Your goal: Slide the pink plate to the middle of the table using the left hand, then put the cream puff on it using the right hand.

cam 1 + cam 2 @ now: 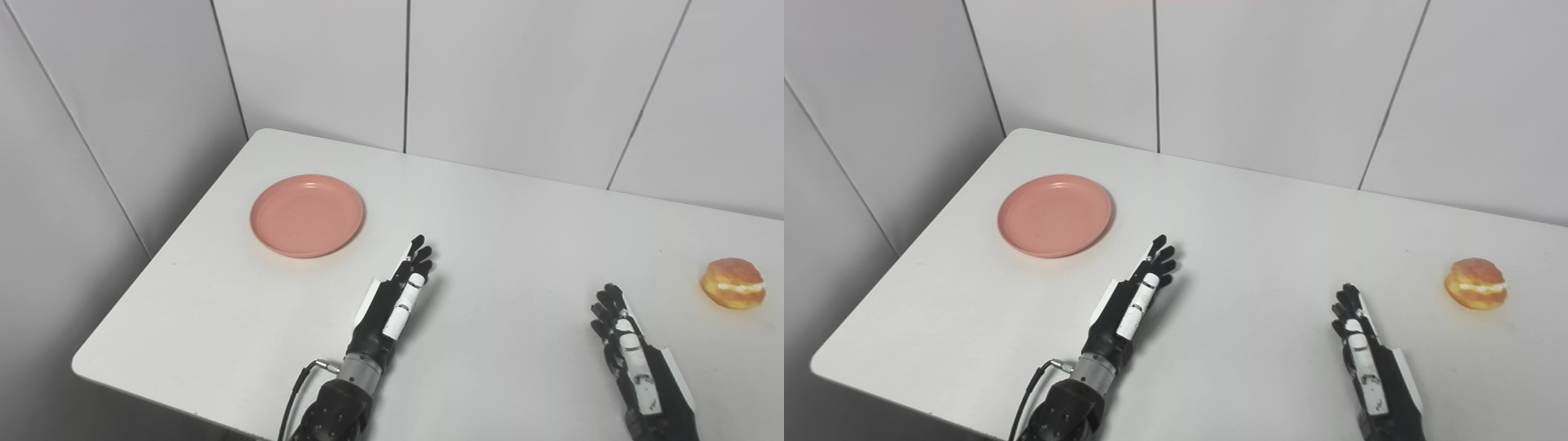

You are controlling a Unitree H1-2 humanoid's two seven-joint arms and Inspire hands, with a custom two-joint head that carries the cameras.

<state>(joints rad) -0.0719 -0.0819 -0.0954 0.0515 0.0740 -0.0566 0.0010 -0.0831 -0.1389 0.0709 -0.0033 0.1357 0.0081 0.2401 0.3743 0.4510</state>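
With both the left hand point(395, 300) and right hand point(625, 343) empty, fingers extended, a careless push could send the pink plate point(306, 214) off the table point(502, 233) edge near it.

My head cams: both look down and forward from above the near table point(490, 202) edge toward the panelled back wall point(520, 79) | right eye sits slightly rightward, so everything shifts left in it | shared: nearly the whole tabletop, left corner to right side, both my forearms entering at bottom.
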